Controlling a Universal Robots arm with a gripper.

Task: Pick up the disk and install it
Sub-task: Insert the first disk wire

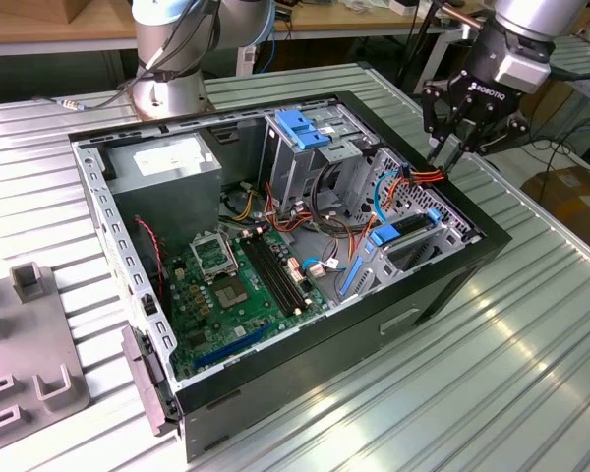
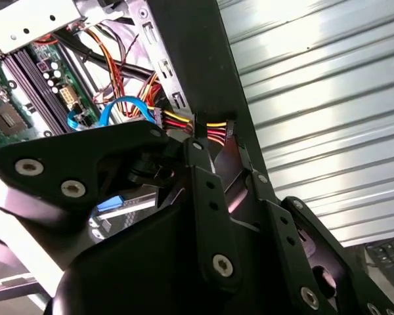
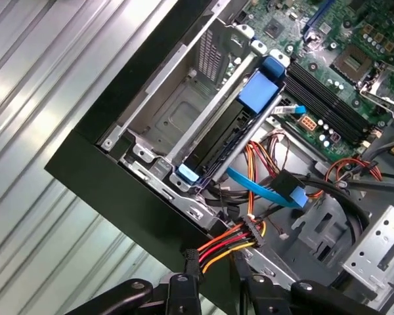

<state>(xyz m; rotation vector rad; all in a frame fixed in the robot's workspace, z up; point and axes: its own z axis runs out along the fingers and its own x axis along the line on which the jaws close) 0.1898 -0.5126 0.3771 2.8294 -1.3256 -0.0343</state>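
Slats of a metal desk [image 1: 531, 324] carry an open computer case [image 1: 423, 295]. The end effector [image 1: 447, 155] is part open at coloured wires [image 3: 226, 239] near the seated disk [image 3: 231, 125]. A workbench [image 1: 39, 25] stands behind.

A ribbed, silver metal table [image 1: 492, 374] with long parallel grooves carries everything, and its bare slats show beside the case in both wrist views. An open black computer case [image 1: 305, 364] lies on its side near the middle of the table, its open side facing up. A flat grey holder [image 1: 29, 344] with upright blocks lies at the exterior view's left, and the arm's round base [image 1: 172, 93] stands behind the case.
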